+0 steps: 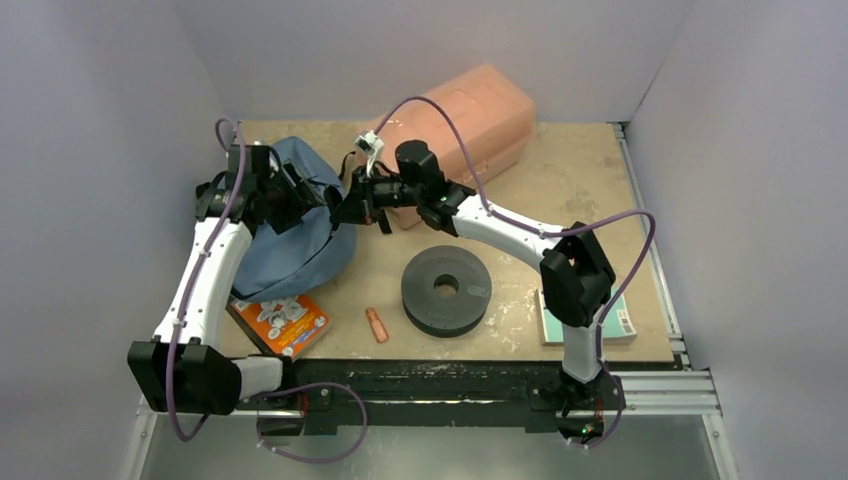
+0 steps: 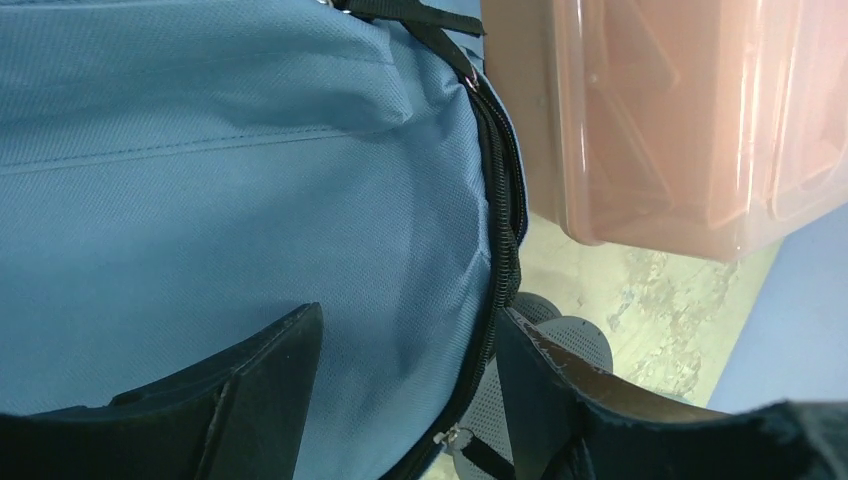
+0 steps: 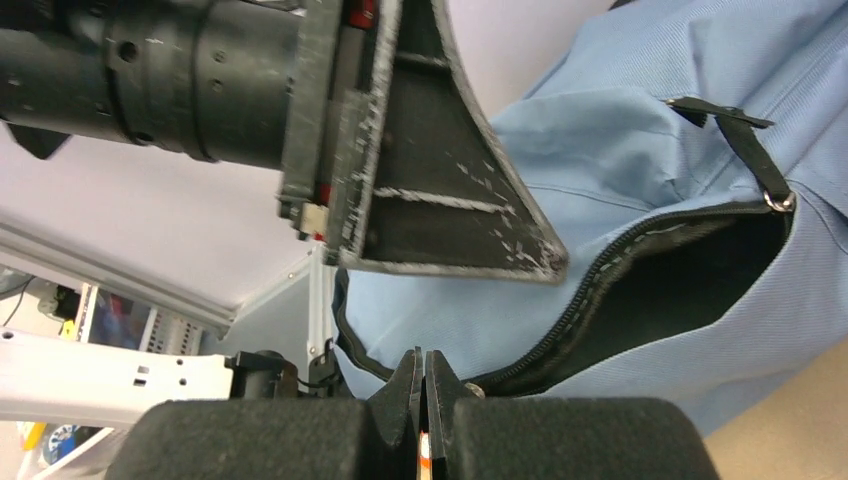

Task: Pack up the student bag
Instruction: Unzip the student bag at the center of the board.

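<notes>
1. The student bag (image 1: 290, 250) lies at the far left of the surface (image 1: 560, 190), with its zipper (image 3: 600, 272) partly undone so a dark mouth gapes
2. The left end effector (image 2: 408, 320) has its fingers apart, straddling blue fabric beside the zipper, probably to steady the bag
3. The right end effector (image 3: 424, 368) is pressed together at the zipper's end, seemingly pinching the bag's edge to widen the mouth; whether it has the pull I cannot tell
4. The orange book (image 1: 282, 322), black ring (image 1: 446, 290) and small orange stick (image 1: 376, 323) lie near, not yet packed
</notes>
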